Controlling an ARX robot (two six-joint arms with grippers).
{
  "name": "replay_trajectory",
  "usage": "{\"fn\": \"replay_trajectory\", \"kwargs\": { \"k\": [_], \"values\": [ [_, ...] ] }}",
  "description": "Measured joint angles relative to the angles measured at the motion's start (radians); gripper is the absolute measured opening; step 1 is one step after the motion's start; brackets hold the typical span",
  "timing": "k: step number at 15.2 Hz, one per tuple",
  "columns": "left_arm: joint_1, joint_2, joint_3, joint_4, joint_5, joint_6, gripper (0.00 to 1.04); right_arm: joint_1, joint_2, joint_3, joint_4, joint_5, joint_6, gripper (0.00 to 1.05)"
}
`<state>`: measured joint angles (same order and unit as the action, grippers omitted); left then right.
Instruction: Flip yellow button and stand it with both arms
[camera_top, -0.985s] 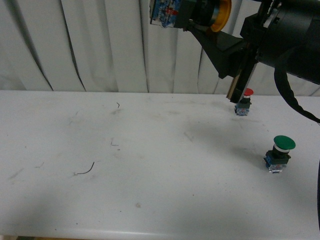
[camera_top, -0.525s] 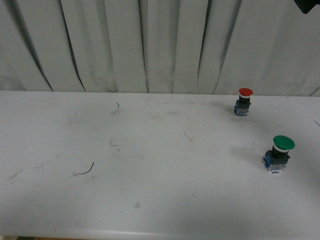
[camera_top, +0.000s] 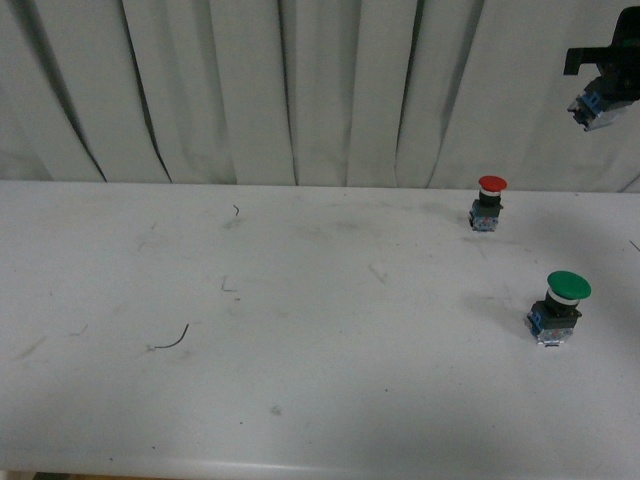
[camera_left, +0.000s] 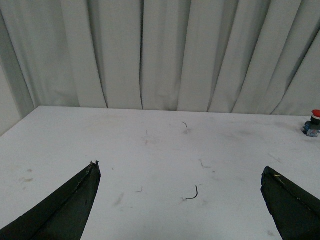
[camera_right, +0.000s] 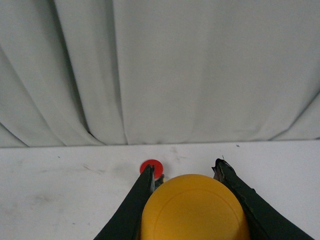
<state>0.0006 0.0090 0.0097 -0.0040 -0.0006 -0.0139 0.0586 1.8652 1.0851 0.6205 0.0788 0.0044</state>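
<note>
Yellow button (camera_right: 195, 207) is high in the air, over the right far part of the bench (camera_top: 300, 330), and the right claw (camera_right: 185, 167) is clenched on it. Left claw (camera_left: 180, 167) hangs spread wide above the broad left part. Red button (camera_top: 490, 203) stands near the far edge, green button (camera_top: 562, 305) near the right edge.

**Right gripper clamped and held high, left gripper spread wide**

The right gripper (camera_right: 184, 166) is closed on the button (camera_right: 194, 210), with its two black fingers (camera_right: 137, 200) pressing the dark body behind the cap from either side. In the front view it hangs high at the far right edge, well above the table (camera_top: 300, 300) and only partly in frame. The left gripper (camera_left: 180, 167) has its fingers (camera_left: 70, 207) spread far apart with an empty gap between them. Its tips point forward over the table.
</note>
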Motion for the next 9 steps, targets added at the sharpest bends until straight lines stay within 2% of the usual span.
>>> {"fn": "replay_trajectory", "kwargs": {
  "k": [6,9],
  "values": [
    [0.000,0.000,0.000,0.000,0.000,0.000,0.98,-0.012,0.153,0.162,-0.209,0.106,0.037,0.34],
    [0.000,0.000,0.000,0.000,0.000,0.000,0.98,0.023,0.249,0.267,-0.342,0.155,0.109,0.34]
  ]
}}
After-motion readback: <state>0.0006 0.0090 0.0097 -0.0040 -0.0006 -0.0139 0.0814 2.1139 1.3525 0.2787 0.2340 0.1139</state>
